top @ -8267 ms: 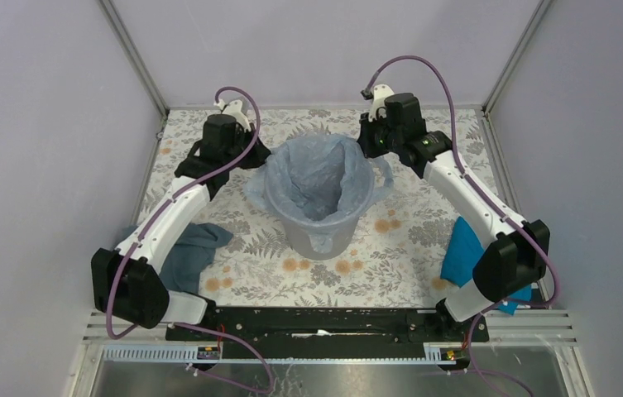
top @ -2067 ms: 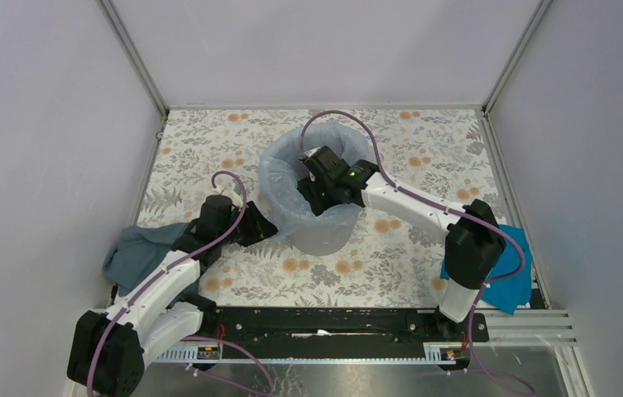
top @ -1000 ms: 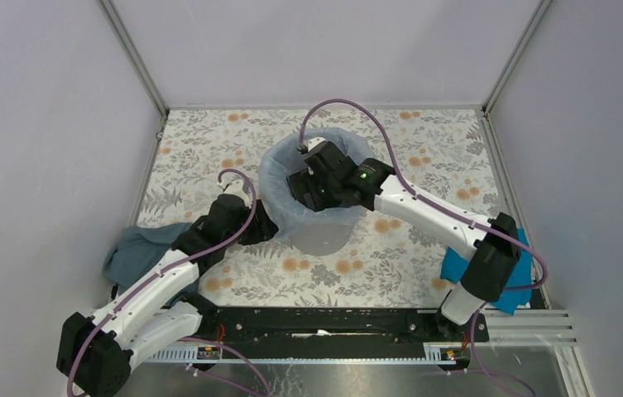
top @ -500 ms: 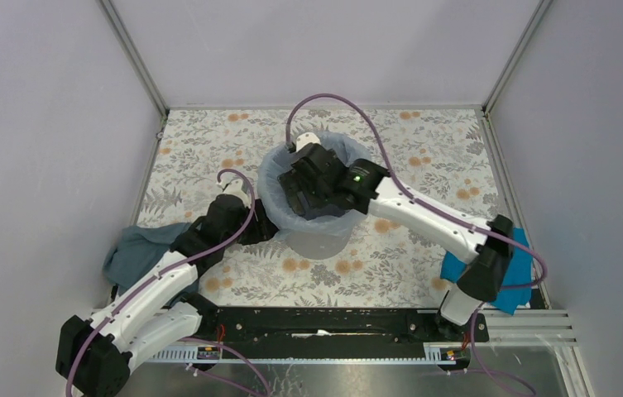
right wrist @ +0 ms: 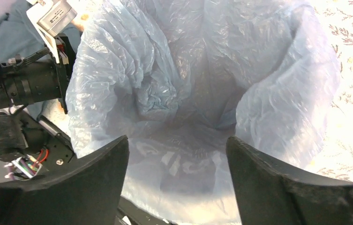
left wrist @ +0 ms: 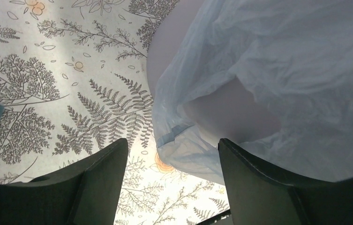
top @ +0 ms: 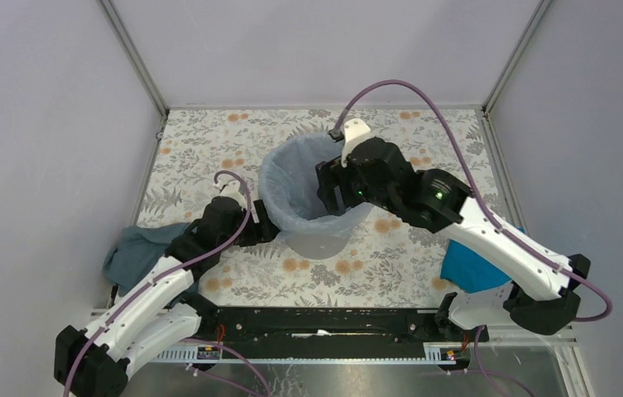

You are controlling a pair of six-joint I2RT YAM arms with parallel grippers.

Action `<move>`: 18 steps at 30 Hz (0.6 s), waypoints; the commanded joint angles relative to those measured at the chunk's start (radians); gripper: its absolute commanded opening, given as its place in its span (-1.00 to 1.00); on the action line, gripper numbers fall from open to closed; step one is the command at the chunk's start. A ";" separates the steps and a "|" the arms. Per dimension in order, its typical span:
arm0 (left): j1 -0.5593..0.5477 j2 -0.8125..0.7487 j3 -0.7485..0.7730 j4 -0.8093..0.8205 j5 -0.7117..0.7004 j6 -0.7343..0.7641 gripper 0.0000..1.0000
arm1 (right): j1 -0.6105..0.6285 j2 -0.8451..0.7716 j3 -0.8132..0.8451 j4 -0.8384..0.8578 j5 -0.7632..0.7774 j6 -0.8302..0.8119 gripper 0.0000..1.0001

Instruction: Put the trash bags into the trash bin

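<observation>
A grey cloth (top: 136,250) lies at the worktop's (top: 200,141) left edge. The left jaws stand open, low against the left wall of the bin (top: 318,241), and grip nothing. The hem of the bag (top: 289,178) hangs in the gap between them; I cannot tell whether it touches them. The bag lines the bin, its top folded down over the outside. The right jaws hang wide open above the bin's mouth, empty and clear of the film. A blue cloth (top: 463,266) lies far right.
</observation>
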 commanded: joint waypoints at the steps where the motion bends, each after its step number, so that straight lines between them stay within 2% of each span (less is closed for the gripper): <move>1: -0.005 -0.061 0.061 -0.044 -0.009 0.002 0.53 | 0.000 -0.096 -0.043 -0.029 0.047 0.018 0.53; 5: -0.005 -0.130 0.067 -0.081 0.017 -0.040 0.58 | 0.001 -0.185 -0.120 -0.031 0.027 0.031 0.38; 10: -0.004 -0.225 0.065 -0.122 0.068 -0.121 0.63 | 0.001 -0.310 -0.352 0.135 0.019 0.085 0.17; 15: -0.005 -0.310 0.103 -0.176 0.034 -0.170 0.63 | 0.001 -0.304 -0.461 0.236 0.034 0.110 -0.11; 18: -0.005 -0.347 0.136 -0.212 -0.009 -0.178 0.64 | 0.001 -0.311 -0.483 0.228 0.047 0.136 -0.16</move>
